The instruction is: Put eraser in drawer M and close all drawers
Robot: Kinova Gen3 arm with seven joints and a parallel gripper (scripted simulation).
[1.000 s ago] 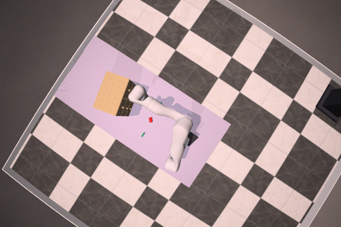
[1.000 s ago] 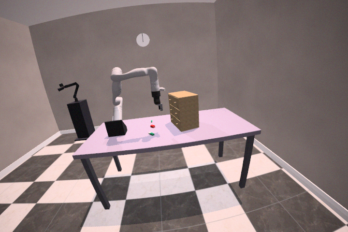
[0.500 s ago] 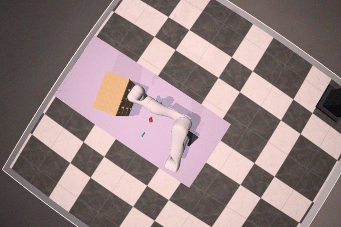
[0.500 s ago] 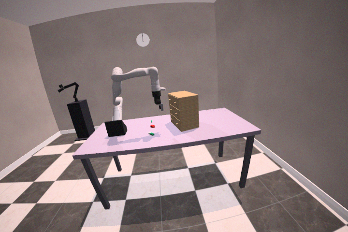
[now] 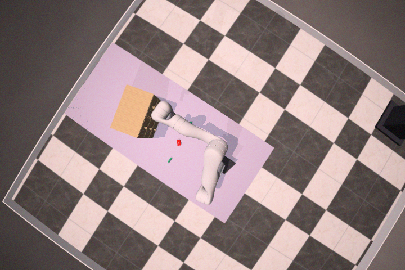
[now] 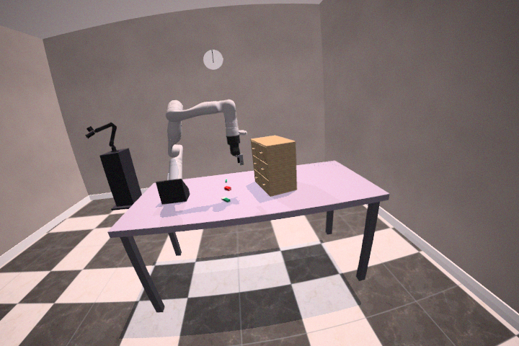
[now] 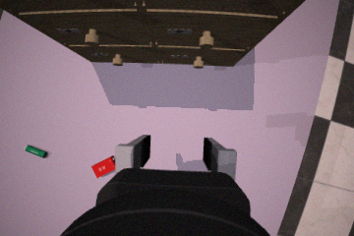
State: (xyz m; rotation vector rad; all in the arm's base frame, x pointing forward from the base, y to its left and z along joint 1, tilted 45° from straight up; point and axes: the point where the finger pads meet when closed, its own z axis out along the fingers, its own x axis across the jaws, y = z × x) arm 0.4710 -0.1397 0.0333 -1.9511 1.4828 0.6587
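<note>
My gripper (image 7: 176, 147) hangs above the lilac table (image 7: 47, 88), pointing down in front of the small chest (image 6: 280, 163), with its fingers spread as wide as they go and nothing between them. Through the gap I see only bare table and my own shadow.

In the wrist view, the red block (image 7: 103, 167) that I take for a 9V battery lies flat on the table just outside my left-hand finger, low and to the left, beside the jaws and not between them. It is well below me, apart from my pads. Farther left lies a small green piece (image 7: 35, 151), alone on the table. From above, the red block (image 5: 179, 142) sits a little way out from the chest's front, with the green piece (image 5: 170, 160) beyond it, and another bit of green (image 5: 190, 122) peeks out from under my forearm.

The chest's dark front (image 7: 150, 34) fills the top of my wrist view, its pale knobs (image 7: 206, 38) in rows. All drawers look pushed in; I cannot read any letter on them from here. From the side, my gripper (image 6: 240, 158) hovers just beside the chest's front at about mid height, not touching it.
</note>
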